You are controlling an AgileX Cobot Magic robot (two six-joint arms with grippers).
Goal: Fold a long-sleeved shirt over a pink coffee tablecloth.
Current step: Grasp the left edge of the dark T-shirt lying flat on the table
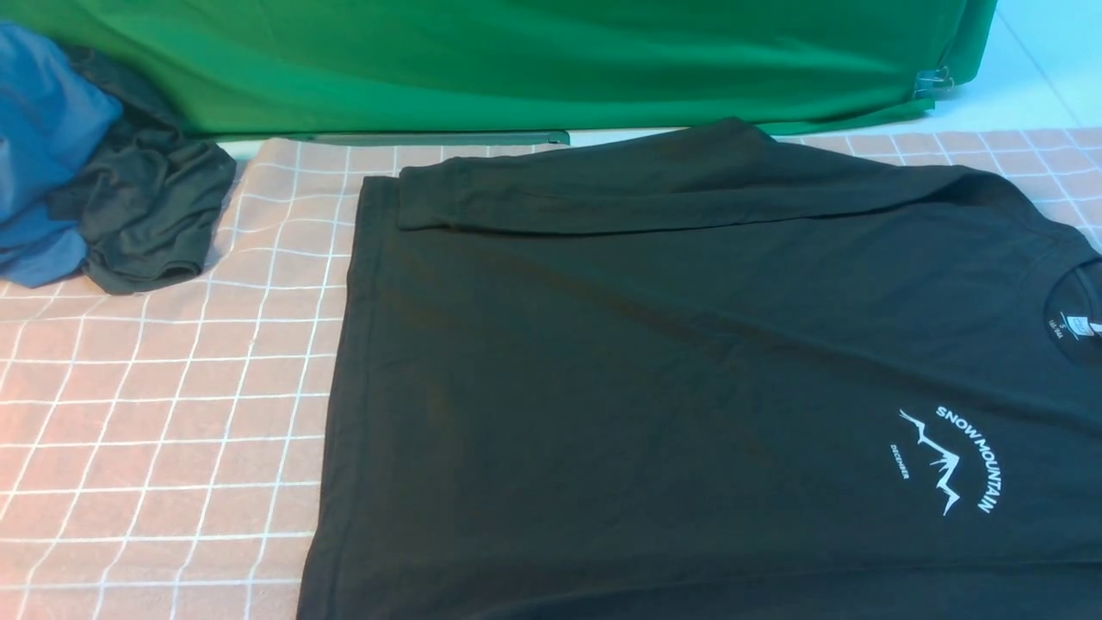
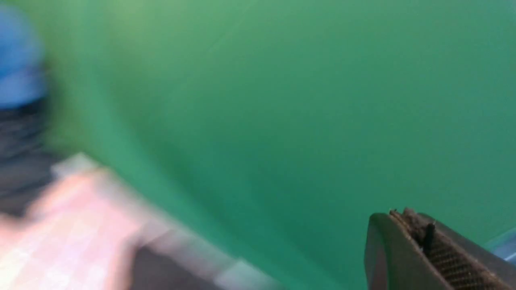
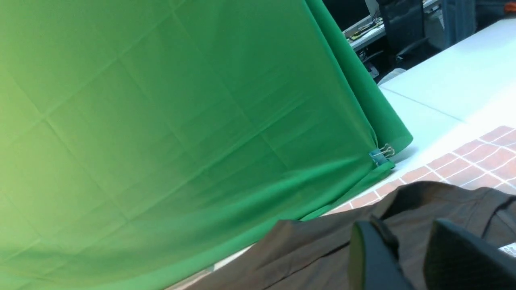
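Long-sleeved shirt (image 1: 654,387) lies flat, print up, from centre to 4 o'clock on the pink coffee tablecloth (image 1: 155,430). Collar at 3, hem at 9. Far sleeve (image 1: 654,194) is already laid across the body at 12, so sleeve-folding looks in hand. Next move likely needs a firm pinch on a fabric edge. Right gripper (image 3: 403,231) hangs well above the shirt's far edge, jaws apart, nothing pinched. Left gripper (image 2: 399,219) is pressed together and empty in a blurred view, facing the green cloth (image 1: 516,60).

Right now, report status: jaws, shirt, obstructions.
Left jaws shut, right jaws open, empty. Long-sleeved shirt flat on pink tablecloth, far sleeve folded in. Grey garment and blue garment heaped far left, clear of shirt.
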